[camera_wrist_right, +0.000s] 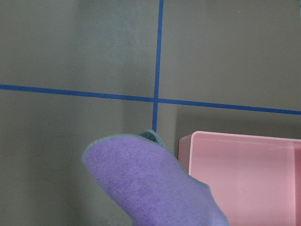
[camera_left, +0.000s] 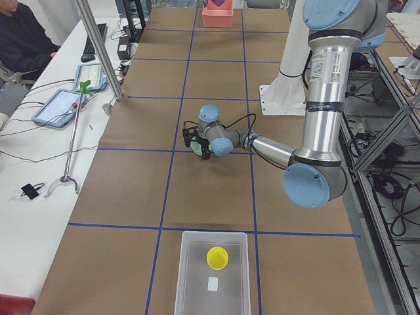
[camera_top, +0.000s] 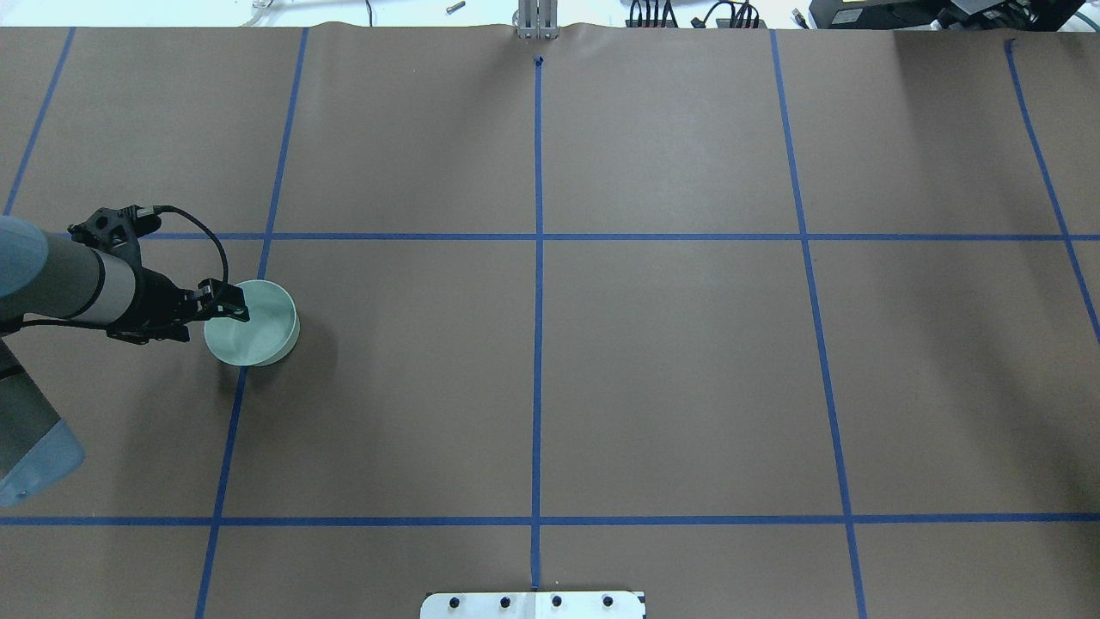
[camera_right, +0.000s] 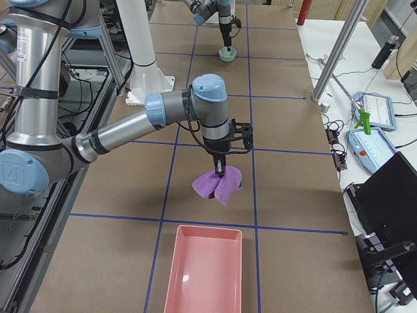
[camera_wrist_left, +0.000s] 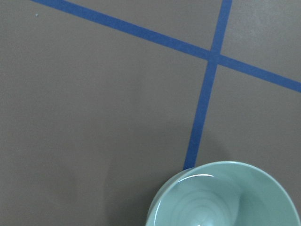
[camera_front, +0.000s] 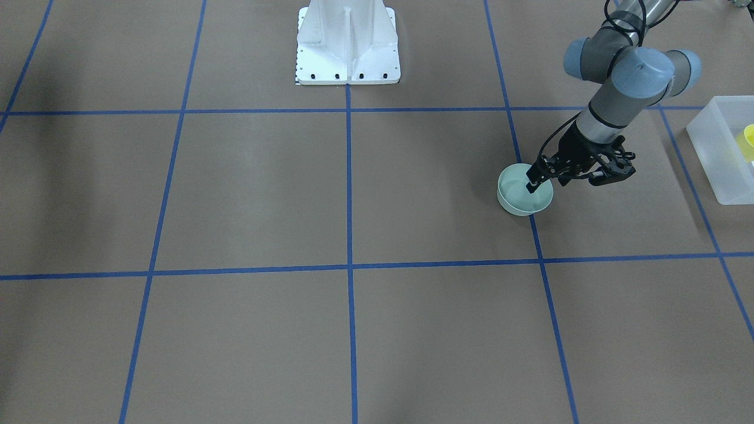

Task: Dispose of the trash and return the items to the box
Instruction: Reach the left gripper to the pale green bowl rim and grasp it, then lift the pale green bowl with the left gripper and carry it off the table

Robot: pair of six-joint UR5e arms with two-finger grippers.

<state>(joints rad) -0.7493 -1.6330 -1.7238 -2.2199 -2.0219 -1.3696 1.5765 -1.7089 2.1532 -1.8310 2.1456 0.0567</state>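
Observation:
The pale mint-green bowl [camera_front: 524, 199] stands on the brown table by a blue tape line and also shows in the overhead view [camera_top: 253, 325]. My left gripper [camera_front: 533, 181] is at its rim, one finger inside and one outside, still open. The frosted white box [camera_front: 721, 171] stands beyond it and holds the yellow cup [camera_left: 217, 257]. My right gripper [camera_right: 220, 171] shows only in the exterior right view, and it is shut. A purple cloth [camera_right: 218, 184] hangs from it above the table.
A pink tray [camera_right: 205, 267] lies just past the hanging cloth, near the table's end. The white robot base [camera_front: 347, 44] stands at mid-table. A small white slip [camera_left: 212, 283] lies in the box. An operator sits at the side bench.

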